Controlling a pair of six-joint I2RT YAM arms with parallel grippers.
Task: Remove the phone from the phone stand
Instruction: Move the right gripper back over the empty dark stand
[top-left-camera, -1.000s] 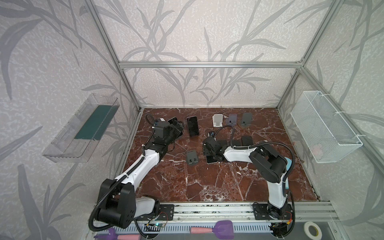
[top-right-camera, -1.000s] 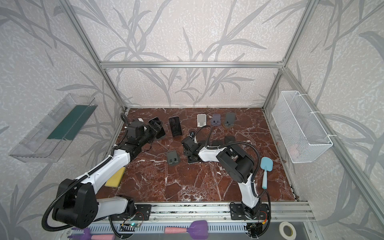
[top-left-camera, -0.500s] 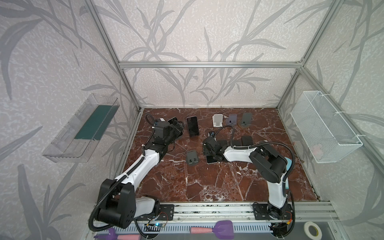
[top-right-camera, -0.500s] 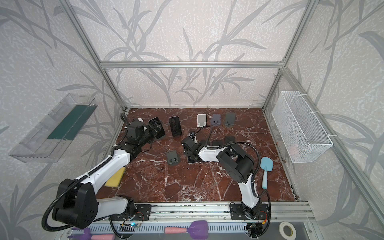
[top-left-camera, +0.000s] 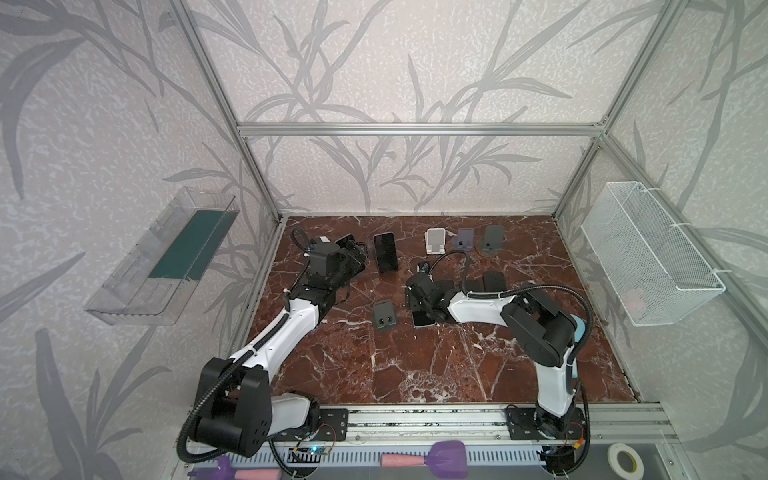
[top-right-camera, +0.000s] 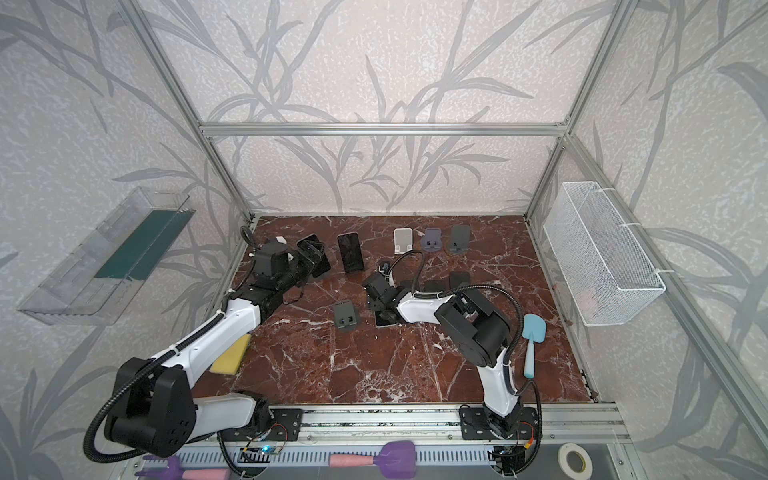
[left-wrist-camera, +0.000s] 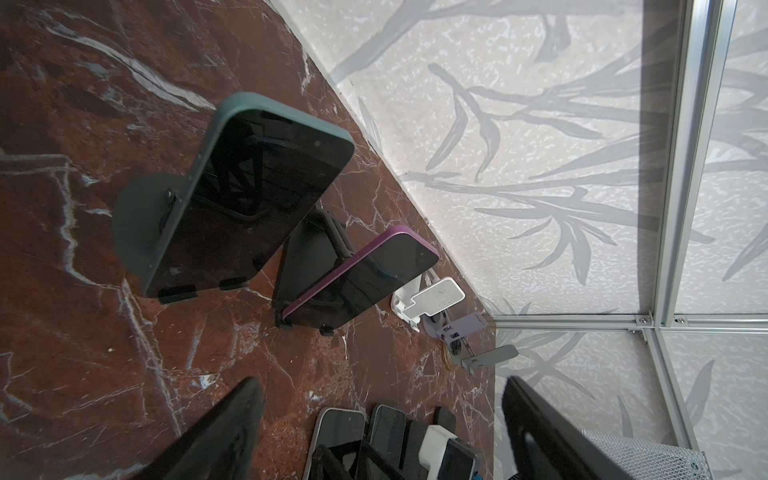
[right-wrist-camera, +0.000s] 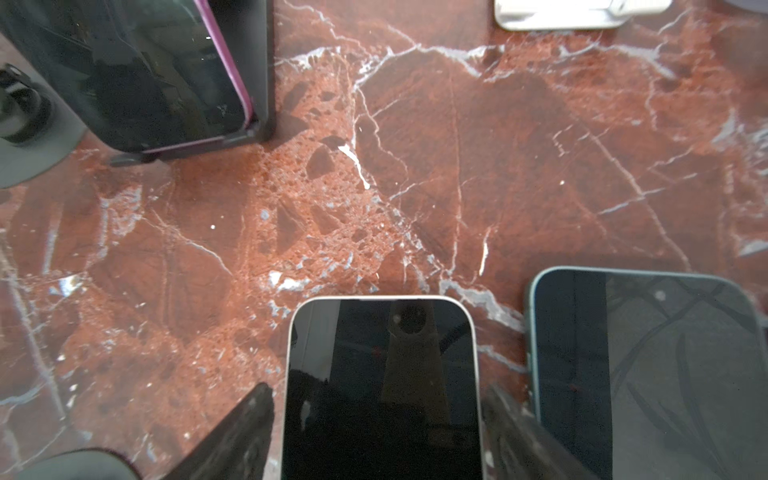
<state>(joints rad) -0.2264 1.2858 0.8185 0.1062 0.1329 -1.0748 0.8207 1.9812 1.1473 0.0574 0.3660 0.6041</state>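
A white-rimmed phone (right-wrist-camera: 382, 374) lies flat, screen up, on the red marble table (right-wrist-camera: 457, 166), off any stand. It sits between the fingers (right-wrist-camera: 237, 432) of the right gripper (right-wrist-camera: 376, 386), whose jaws stand a little wider than the phone, with a thin strip of marble showing between one finger and the phone's edge. In both top views the phone sits just right of an empty dark grey stand (top-left-camera: 384, 316) near the middle of the table, with the right arm bent low over it. A blue-grey-rimmed phone (right-wrist-camera: 648, 374) lies flat just beside it, on the side away from that stand. At the far left of the table the left gripper (left-wrist-camera: 380, 382) hangs with its jaws spread wide and nothing between them. It faces a teal-cased phone (left-wrist-camera: 245, 199) propped on a round-based stand (left-wrist-camera: 135, 224), and next to that a purple-edged phone (left-wrist-camera: 357, 282) leans on a black stand (left-wrist-camera: 307, 251). Near the back wall three empty holders stand in a row: a white stand (top-left-camera: 435, 242), a lilac stand (top-left-camera: 464, 239) and a grey stand (top-left-camera: 492, 242). More phones (top-left-camera: 494, 281) lie flat behind the right arm. In a top view a yellow sponge (top-right-camera: 230, 358) shows beside the left arm and a blue spatula (top-right-camera: 532, 334) lies right of the right arm.
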